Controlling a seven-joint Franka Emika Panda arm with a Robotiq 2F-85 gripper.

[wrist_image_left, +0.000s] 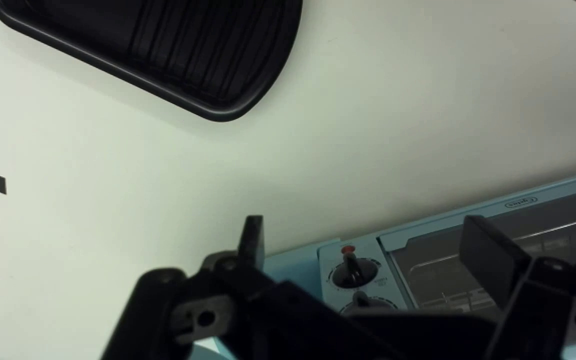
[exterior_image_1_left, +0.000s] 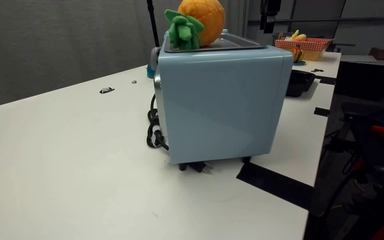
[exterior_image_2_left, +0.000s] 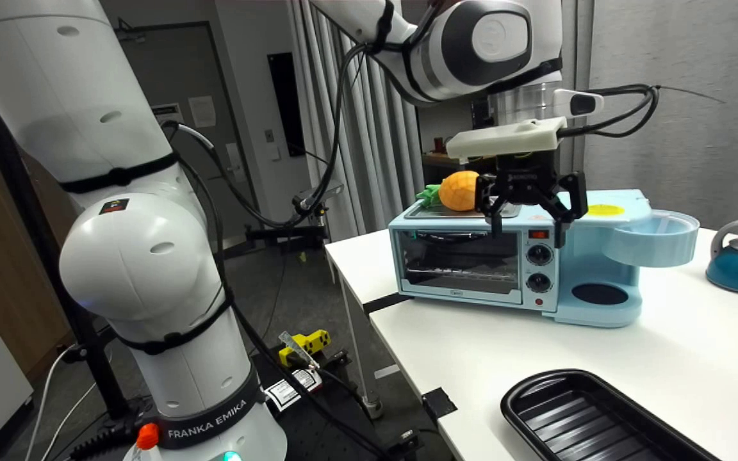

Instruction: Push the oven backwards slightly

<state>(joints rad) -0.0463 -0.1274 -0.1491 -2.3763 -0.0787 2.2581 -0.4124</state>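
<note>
1. Oven [exterior_image_1_left: 223, 106] stands on white table [exterior_image_1_left: 78, 160], plush pineapple [exterior_image_1_left: 207, 23] on its top tray [exterior_image_1_left: 233, 42].
2. Gripper [exterior_image_2_left: 528, 235] points down near oven front; jaws spread wide; contact unclear.
3. Black pan [exterior_image_2_left: 599, 416] lies apart from oven.

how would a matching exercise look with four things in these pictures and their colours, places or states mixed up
Column one
1. oven
2. pincer
3. plush pineapple
4. ribbed pan

Column two
A. orange and green, on top of the oven
B. black, lying on the table
C. light blue, with two dark round knobs
D. open, holding nothing

Right pairs: 1-C, 2-D, 3-A, 4-B
</note>
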